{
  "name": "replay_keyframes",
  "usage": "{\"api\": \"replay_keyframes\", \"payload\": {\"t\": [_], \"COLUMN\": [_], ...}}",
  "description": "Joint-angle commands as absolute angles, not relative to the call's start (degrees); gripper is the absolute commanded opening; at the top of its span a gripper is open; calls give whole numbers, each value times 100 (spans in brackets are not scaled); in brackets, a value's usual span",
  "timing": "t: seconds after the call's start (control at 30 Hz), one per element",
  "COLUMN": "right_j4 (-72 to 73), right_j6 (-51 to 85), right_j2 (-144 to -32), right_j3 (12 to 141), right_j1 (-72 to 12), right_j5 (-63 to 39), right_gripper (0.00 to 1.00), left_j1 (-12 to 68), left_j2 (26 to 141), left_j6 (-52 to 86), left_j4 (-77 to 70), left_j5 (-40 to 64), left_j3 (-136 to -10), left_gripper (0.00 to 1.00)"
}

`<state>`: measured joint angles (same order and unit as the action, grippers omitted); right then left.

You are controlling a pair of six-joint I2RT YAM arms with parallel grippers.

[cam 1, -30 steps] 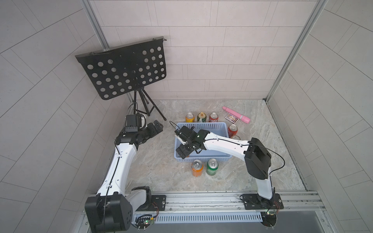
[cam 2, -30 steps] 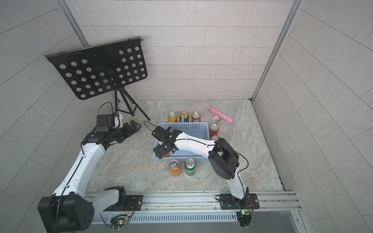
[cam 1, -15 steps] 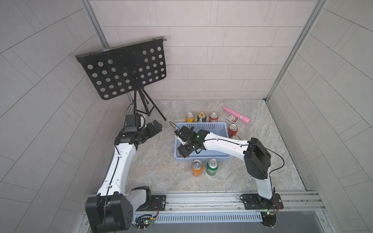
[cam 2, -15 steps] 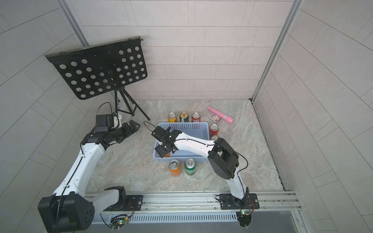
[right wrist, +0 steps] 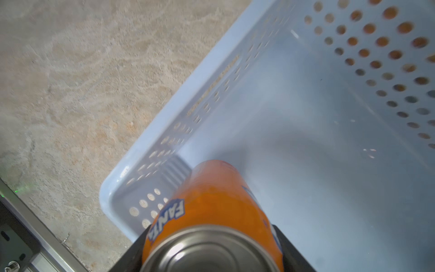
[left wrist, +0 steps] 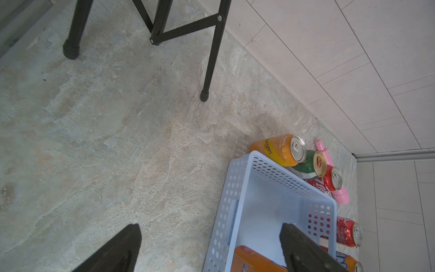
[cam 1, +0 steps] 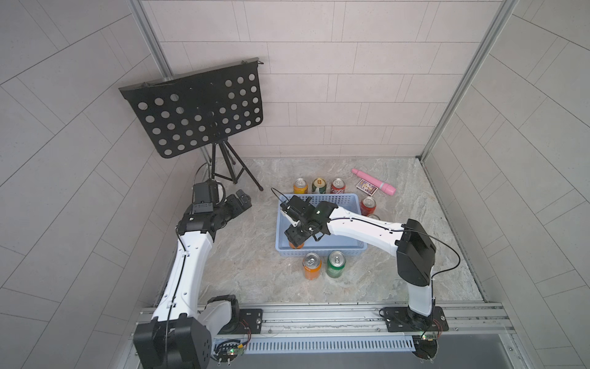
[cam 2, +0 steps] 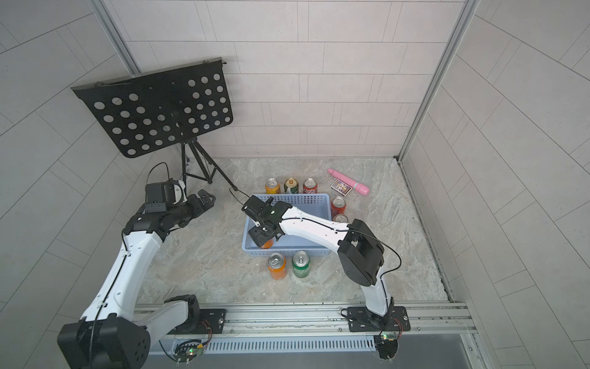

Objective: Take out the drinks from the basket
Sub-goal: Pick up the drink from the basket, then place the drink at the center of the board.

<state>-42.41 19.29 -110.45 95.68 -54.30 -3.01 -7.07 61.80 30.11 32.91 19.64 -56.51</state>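
Observation:
The light blue basket [cam 1: 319, 253] [cam 2: 306, 199] stands mid-floor. My right gripper [cam 1: 297, 238] [cam 2: 263, 238] [right wrist: 209, 235] reaches into its near-left corner and is shut on an upright orange can [cam 1: 295, 245] [right wrist: 211, 207], the only drink I see inside. My left gripper [cam 1: 244, 199] [left wrist: 210, 227] hovers left of the basket, open and holding nothing. Outside the basket, an orange can [cam 1: 300, 186], a dark green-and-white can [cam 1: 318, 185] and a red can [cam 1: 337, 186] stand behind it. A red can [cam 1: 368, 206] stands to its right. An orange can [cam 1: 312, 265] and a green can [cam 1: 336, 264] stand in front.
A black music stand [cam 1: 198, 111] on a tripod stands at the back left, its legs close to my left gripper. A pink tube [cam 1: 373, 181] and a small patterned card box [cam 1: 366, 187] lie at the back right. Tiled walls close in three sides.
My right gripper has closed on the orange can in the basket's near-left corner. The left arm has hardly moved.

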Motion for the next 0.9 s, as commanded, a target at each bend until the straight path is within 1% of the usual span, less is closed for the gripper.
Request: {"api": "replay_keyframes", "payload": {"t": [0.0, 0.13, 0.33, 0.57, 0.87], "right_j4": [-4123, -4320, -4736, -4980, -4993], "right_j6": [1925, 1833, 1646, 1514, 1480], "right_j2": [-10494, -10750, -11376, -12356, -13362], "right_j3": [10127, 10896, 12122, 13429, 14295], "right_j1": [-5405, -5396, -5401, -5415, -5418], "right_j5": [16, 43, 214, -3, 62], "right_gripper": [32, 32, 32, 32, 32], "left_j1": [-786, -863, -1062, -1131, -1188], "left_j2": [6050, 6020, 5797, 5756, 5757], "left_j6": [3072, 3112, 3138, 3182, 3182], "left_j4": [3307, 3312, 3437, 3365, 3345], "left_j5": [1793, 1764, 1366, 1460, 1577], "left_j3": [-5513, -5493, -5487, -5433, -5427], "left_gripper": [100, 100, 100, 100, 100]}}
